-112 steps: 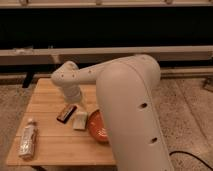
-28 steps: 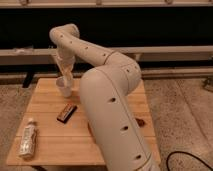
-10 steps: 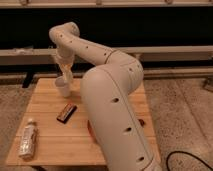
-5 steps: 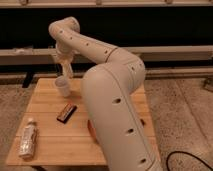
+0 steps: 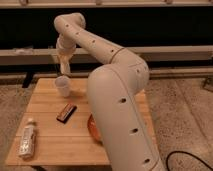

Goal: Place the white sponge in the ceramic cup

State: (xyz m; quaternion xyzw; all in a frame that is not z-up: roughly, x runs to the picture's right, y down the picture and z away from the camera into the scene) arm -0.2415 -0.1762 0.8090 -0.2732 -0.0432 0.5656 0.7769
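The ceramic cup point(image 5: 62, 86), small, plain and white, stands upright at the back left of the wooden table point(image 5: 60, 147). My gripper point(image 5: 63, 70) hangs straight above the cup, a short way over its rim, at the end of the big white arm that reaches back from the right foreground. The white sponge does not show anywhere on the table top. I cannot tell whether it is inside the cup or at the gripper.
A dark rectangular bar point(image 5: 66, 112) lies mid-table in front of the cup. A pale plastic bottle point(image 5: 26, 140) lies near the front left corner. An orange-brown bowl point(image 5: 93, 129) is partly hidden behind my arm. A dark wall with rails runs behind the table.
The sponge lay beside the dark bar at first and is gone from there. The gripper was down at the sponge and has risen and moved over the cup.
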